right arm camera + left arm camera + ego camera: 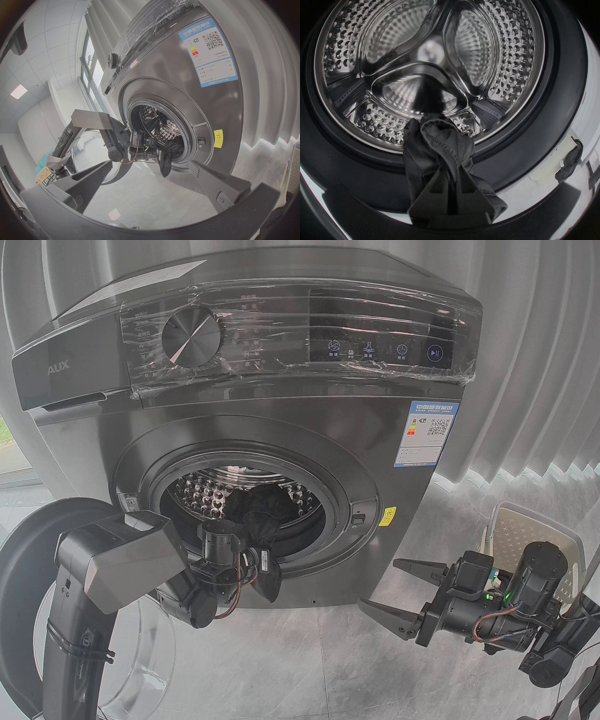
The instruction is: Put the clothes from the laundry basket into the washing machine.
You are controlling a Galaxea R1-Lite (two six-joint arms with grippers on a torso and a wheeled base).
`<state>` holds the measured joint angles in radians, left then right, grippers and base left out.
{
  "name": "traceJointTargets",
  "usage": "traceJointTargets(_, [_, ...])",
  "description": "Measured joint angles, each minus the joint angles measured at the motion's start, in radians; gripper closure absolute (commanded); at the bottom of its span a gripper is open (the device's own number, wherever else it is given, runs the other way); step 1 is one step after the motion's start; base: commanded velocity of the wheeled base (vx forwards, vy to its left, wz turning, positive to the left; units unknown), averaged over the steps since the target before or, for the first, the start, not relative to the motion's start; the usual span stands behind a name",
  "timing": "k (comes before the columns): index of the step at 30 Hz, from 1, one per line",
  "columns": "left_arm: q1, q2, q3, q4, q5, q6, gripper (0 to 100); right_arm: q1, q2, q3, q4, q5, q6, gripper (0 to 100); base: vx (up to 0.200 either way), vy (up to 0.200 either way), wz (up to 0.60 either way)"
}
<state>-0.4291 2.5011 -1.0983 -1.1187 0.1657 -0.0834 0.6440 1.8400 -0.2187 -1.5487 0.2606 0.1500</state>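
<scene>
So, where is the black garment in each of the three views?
Head view: black garment hangs at the lower edge of the drum opening, near the centre.
Left wrist view: garment clamped in the left tool, before the drum's lower rim.
Right wrist view: garment dangling at the same opening's lower edge.
Shared landmark: the perforated drum.

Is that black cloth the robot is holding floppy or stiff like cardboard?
Probably floppy: the black cloth bunches and folds where the left gripper pinches it, and a loose end hangs down at the washing machine's opening. Likely light, since one small pinch holds all of it. It may drape over the rim rather than slide in.
</scene>
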Motion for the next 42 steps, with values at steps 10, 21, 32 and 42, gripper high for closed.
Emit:
traceJointTargets(10, [0.006,0.000,-0.092,-0.095,0.056,0.009,100,0.001,0.000,-0.001,0.000,0.000,0.000,0,0.000,0.000,0.00])
traceJointTargets(21, [0.043,0.017,-0.332,-0.110,0.120,0.010,100,0.008,-0.001,-0.001,0.000,0.000,0.000,0,0.000,0.000,0.00])
traceJointTargets(32, [0.083,0.058,-0.436,-0.096,0.137,0.017,100,0.009,-0.002,0.000,0.000,0.000,0.000,0,0.000,0.000,0.00])
traceJointTargets(42, [0.101,0.084,-0.434,-0.095,0.138,0.021,0,0.011,-0.004,0.001,0.000,0.000,0.000,0,0.000,0.000,0.00])
